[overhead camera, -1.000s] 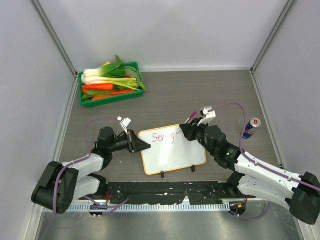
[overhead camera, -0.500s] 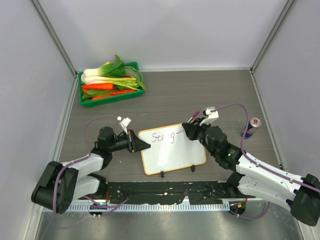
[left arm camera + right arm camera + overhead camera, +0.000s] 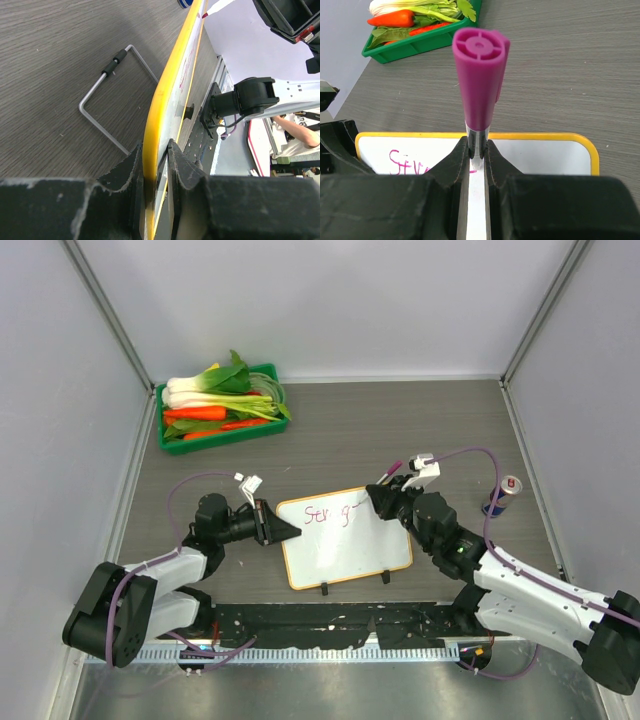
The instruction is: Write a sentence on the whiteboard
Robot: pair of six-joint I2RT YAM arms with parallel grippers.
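Observation:
The whiteboard (image 3: 345,545), white with a yellow frame and two black feet, lies at the table's near middle. Pink writing (image 3: 330,513) runs along its upper left; it also shows in the right wrist view (image 3: 410,162). My left gripper (image 3: 282,528) is shut on the board's left edge; the left wrist view shows the yellow frame (image 3: 165,100) between the fingers. My right gripper (image 3: 376,498) is shut on a magenta marker (image 3: 480,82), held at a slant over the board's upper right part, tip hidden by the fingers.
A green tray (image 3: 221,430) of vegetables stands at the back left. A blue and red can (image 3: 501,496) stands right of my right arm. A bent wire stand (image 3: 112,100) lies on the table behind the board. Grey walls enclose the table.
My right gripper has moved right along the board's top with the marker, and the pink writing has grown to the right. The left arm has not moved.

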